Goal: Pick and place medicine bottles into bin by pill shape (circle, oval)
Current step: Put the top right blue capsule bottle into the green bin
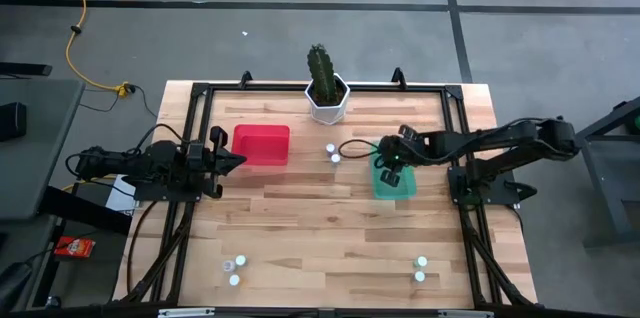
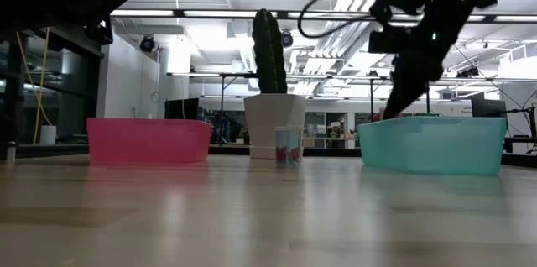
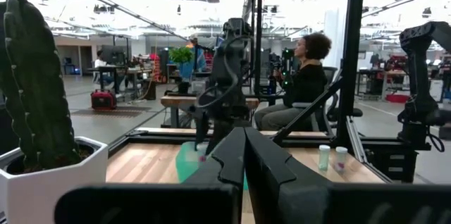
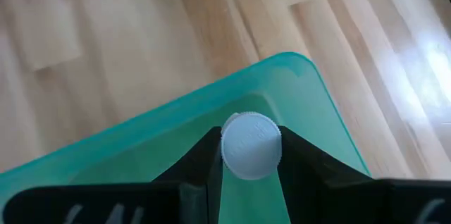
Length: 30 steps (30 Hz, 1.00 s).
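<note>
My right gripper (image 4: 251, 155) is shut on a medicine bottle with a white cap (image 4: 251, 145), inside the rim of the teal bin (image 1: 396, 182). In the low view its fingers (image 2: 394, 99) reach down behind the bin's wall (image 2: 432, 145). Two bottles (image 1: 333, 152) stand between the bins. Two more (image 1: 420, 268) stand near the front right, and others (image 1: 234, 270) near the front left. My left gripper (image 1: 232, 161) is shut and empty beside the red bin (image 1: 262, 144). My right gripper pinches the bottle between its two fingers, one on either side of the white cap (image 4: 251, 145). The fingers come from above, slanting down into the teal bin. The bottle's body is hidden under the cap and fingers. Whether it rests on the bin's floor I cannot tell.
A white hexagonal pot with a cactus (image 1: 326, 93) stands at the far middle of the table. A dark frame rail (image 1: 320, 86) runs round the table's edges. A person (image 3: 303, 76) sits beyond the table in the room.
</note>
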Each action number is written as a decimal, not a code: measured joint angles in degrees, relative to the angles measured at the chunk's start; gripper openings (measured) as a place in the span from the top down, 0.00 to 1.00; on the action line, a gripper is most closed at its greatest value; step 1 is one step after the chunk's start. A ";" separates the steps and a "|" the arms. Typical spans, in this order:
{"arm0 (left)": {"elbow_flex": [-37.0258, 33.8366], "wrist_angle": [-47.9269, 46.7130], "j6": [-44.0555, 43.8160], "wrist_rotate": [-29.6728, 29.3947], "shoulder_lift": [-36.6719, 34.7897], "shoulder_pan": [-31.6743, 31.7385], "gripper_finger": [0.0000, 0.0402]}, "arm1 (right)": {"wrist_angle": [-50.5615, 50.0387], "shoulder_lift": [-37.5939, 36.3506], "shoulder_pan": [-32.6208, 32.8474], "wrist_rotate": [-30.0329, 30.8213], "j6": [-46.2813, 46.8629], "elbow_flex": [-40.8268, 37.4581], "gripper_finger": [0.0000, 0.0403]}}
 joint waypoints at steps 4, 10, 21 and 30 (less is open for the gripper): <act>0.00 -0.01 0.09 -0.04 0.00 -0.02 1.00 | 3.31 0.04 -2.44 -0.29 0.26 -3.99 0.78; 0.00 -0.01 0.07 -0.06 0.00 -0.01 1.00 | 6.31 0.02 -4.80 -0.27 -0.09 -4.23 0.78; 0.00 -0.03 0.07 -0.08 0.00 -0.01 1.00 | 5.93 0.22 -7.40 -5.07 3.31 -4.23 0.73; 0.00 -0.03 0.07 -0.08 0.00 -0.02 1.00 | 6.20 0.22 -7.41 -2.11 4.57 -4.23 0.63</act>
